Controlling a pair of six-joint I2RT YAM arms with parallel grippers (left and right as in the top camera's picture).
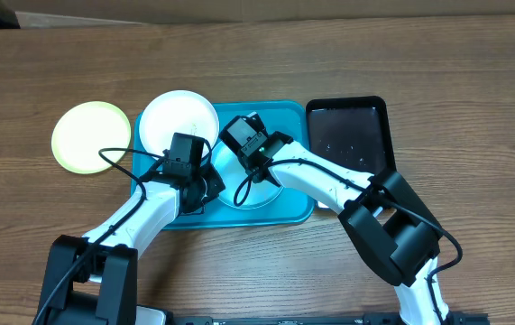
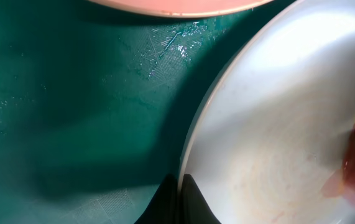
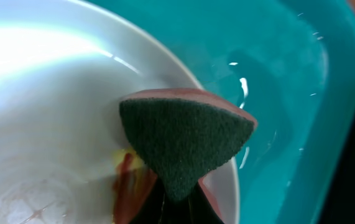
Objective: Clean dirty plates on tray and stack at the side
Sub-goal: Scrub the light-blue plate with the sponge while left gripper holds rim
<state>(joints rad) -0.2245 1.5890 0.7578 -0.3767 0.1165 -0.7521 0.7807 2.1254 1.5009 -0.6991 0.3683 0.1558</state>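
On the tray (image 1: pixel 289 209), the right gripper (image 3: pixel 177 205) presses its clamped sponge (image 3: pixel 186 143) onto the pale plate (image 3: pixel 40 93), the left gripper (image 2: pixel 180 199) pinching the rim. This looks like the scrubbing step; next, sweep across the smears (image 3: pixel 34 202).

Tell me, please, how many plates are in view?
3. A green plate lies on the table left of the tray; a white plate sits at the tray's far-left corner, overlapping its rim; a pale plate lies mid-tray, partly covered.
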